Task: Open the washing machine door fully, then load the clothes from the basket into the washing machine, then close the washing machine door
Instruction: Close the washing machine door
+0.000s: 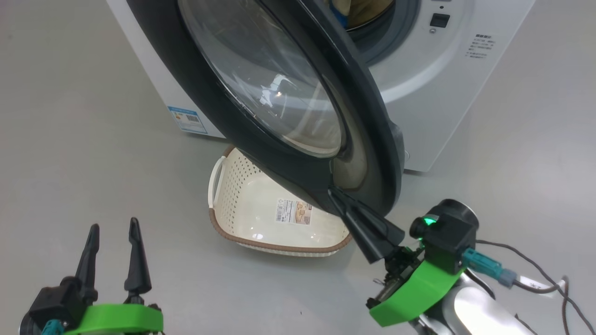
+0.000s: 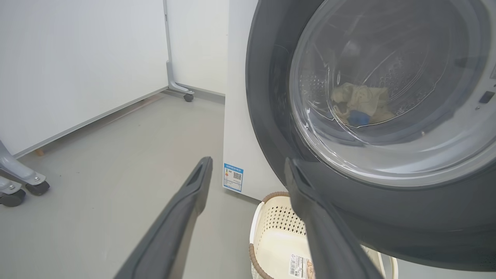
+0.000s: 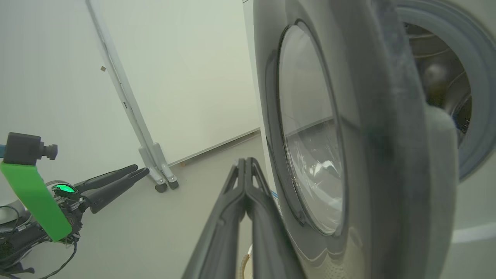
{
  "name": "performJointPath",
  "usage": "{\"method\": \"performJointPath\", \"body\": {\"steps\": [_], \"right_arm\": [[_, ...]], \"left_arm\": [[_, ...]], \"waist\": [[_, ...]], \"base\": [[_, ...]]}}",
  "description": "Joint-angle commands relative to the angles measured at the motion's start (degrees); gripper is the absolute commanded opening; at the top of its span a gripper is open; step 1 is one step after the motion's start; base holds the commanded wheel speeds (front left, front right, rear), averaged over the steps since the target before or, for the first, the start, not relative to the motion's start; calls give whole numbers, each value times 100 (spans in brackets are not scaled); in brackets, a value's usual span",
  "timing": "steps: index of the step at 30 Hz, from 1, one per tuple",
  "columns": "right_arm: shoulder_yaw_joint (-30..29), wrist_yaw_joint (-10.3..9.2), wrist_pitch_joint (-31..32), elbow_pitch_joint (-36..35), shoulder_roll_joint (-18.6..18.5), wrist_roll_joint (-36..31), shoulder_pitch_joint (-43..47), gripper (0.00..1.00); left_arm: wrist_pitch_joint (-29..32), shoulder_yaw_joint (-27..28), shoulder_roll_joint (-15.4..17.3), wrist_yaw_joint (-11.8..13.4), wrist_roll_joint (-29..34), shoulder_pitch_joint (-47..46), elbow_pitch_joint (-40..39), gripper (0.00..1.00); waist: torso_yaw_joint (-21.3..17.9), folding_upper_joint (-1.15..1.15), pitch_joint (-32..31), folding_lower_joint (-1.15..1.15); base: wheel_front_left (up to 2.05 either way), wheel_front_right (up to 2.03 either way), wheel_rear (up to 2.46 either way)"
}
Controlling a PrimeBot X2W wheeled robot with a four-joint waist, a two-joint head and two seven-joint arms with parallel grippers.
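The washing machine stands at the top with its black glass door swung partly open over the basket. The basket holds nothing but its label sticker. Cream clothes with a blue trim lie in the drum, seen through the door glass. My right gripper is shut, empty, its tips touching the door's lower outer edge; in the right wrist view the gripper rests beside the door. My left gripper is open and empty at the lower left, clear of everything.
White partition panels on castors stand left of the washer, and another castor foot is at the far left. A blue sticker marks the washer's low front. A cable trails from my right wrist over the grey floor.
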Motion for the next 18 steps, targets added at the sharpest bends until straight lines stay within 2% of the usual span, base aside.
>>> {"method": "performJointPath", "body": {"steps": [1,10,18], "right_arm": [[8,0,-78,-161,-13,54,-18,0],[-525,0,-254,287,-73,35,73,0],[-930,0,-388,638,-9,151,-268,0]], "left_arm": [[-39,248,43,-20,59,-205,-132,100],[-39,409,-160,-260,211,-398,-23,100],[-39,511,-285,-422,300,-618,-5,100]], "waist": [[-20,0,31,0],[-159,0,258,0],[-210,0,565,0]], "base": [[0,0,0],[0,0,0],[0,0,0]]}}
